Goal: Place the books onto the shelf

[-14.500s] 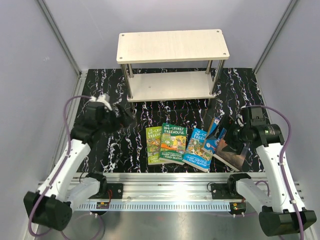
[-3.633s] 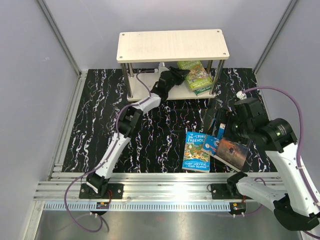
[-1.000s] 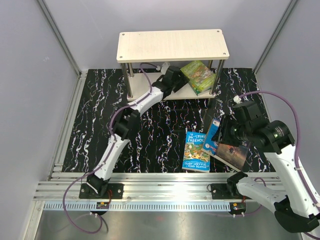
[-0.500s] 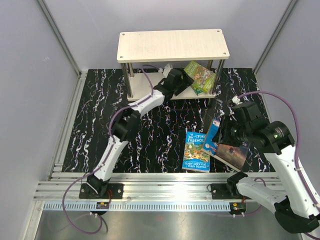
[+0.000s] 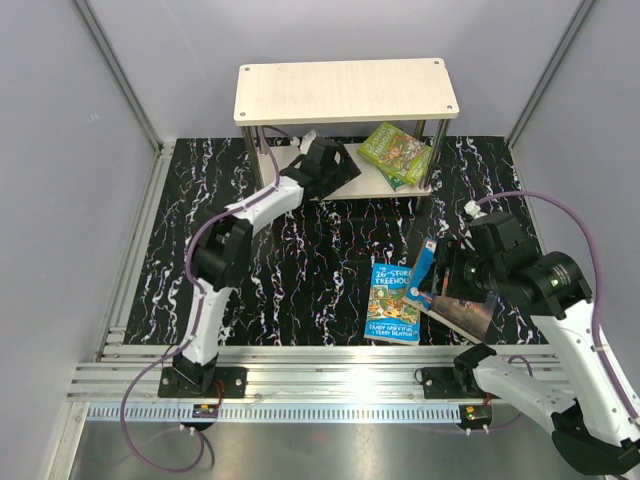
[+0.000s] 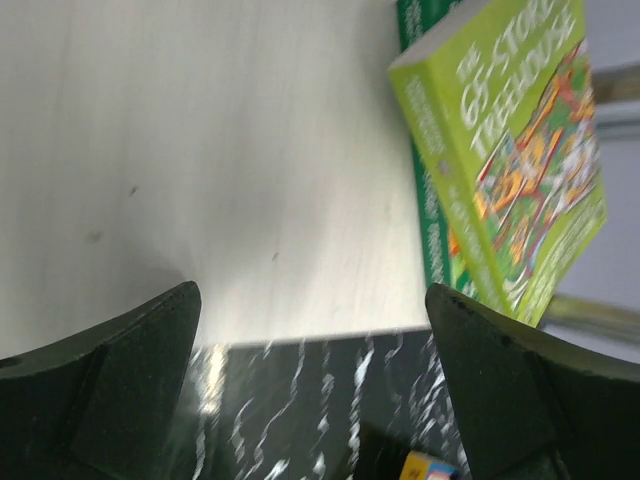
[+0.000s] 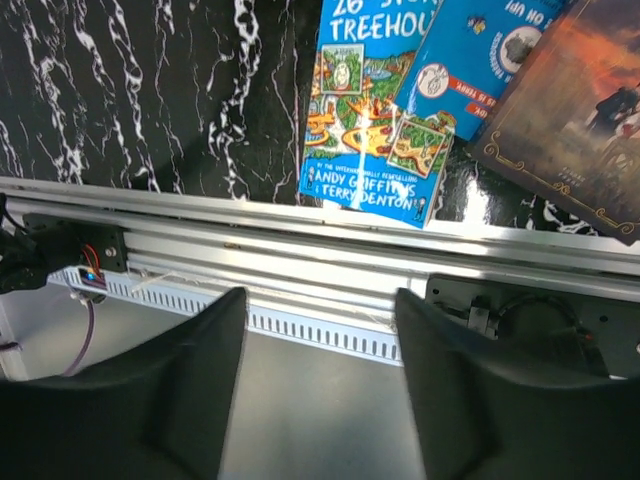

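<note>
Lying before the shelf [image 5: 345,90], three thick, fairly stiff books [image 5: 392,300] are likely best pinched at the spine edge; two green books [image 5: 397,152] are leaned on its lower board, left pincer [image 6: 310,300] and right pincer [image 7: 320,300] spread empty.

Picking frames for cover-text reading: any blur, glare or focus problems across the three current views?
Left wrist: soft throughout, green book title smeared, left fingers just dark blobs. Right wrist: blue Treehouse book crisp, bright sheen on the metal rail, right fingers out of focus. Top external: sharp, evenly lit, no harsh shadows.
</note>
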Robot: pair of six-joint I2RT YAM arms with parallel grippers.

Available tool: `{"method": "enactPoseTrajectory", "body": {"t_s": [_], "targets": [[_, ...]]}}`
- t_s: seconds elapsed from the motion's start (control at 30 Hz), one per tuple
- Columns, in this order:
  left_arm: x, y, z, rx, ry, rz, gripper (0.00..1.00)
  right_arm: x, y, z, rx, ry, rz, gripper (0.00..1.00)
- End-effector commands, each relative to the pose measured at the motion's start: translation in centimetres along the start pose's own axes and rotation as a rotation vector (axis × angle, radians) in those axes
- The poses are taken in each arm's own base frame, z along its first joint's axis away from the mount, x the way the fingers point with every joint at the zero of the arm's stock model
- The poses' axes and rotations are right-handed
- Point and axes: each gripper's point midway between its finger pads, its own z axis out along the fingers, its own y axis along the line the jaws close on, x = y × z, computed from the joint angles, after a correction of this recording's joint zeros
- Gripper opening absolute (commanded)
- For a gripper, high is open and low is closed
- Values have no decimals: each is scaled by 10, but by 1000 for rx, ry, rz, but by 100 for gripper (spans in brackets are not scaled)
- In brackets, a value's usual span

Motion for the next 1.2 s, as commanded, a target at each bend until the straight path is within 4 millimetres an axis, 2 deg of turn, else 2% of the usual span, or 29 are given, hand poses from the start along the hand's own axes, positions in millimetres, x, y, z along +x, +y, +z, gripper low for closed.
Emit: {"method": "enactPoseTrajectory", "body": {"t_s": [0.0,0.07,0.1,0.2,0.23,0.27,0.3,0.33,0.43,0.53,0.6,0.77,0.83,1.03,1.17], "targets": [[1,-14,-59,31,78,120,99,35,-16,15,78,205,4,73],[20,-6,-78,33,141,172,99,37,-15,34,101,266,18,79],[40,8,-95,38,208,186,99,42,-18,50,138,332,30,80],[86,14,-124,126,338,235,99,38,-4,87,85,356,76,83],[108,30,-134,126,400,247,99,39,-1,94,76,367,117,83],[127,29,-145,157,451,273,99,42,1,101,65,390,143,84],[143,32,-154,177,507,284,99,51,-4,113,89,429,170,84],[168,43,-166,181,572,304,99,55,-7,118,103,449,216,84],[211,51,-190,223,698,351,99,76,-18,137,130,506,308,84],[242,48,-206,264,777,372,99,96,-27,154,142,540,365,84],[255,47,-210,283,802,359,99,107,-35,165,159,554,387,84],[284,37,-218,322,840,319,99,118,-58,184,246,527,397,85],[294,37,-219,320,858,316,99,117,-69,187,297,510,387,85],[306,37,-211,299,865,304,99,99,-92,180,433,407,346,88],[311,36,-208,286,874,290,99,98,-87,202,390,415,400,91]]}}
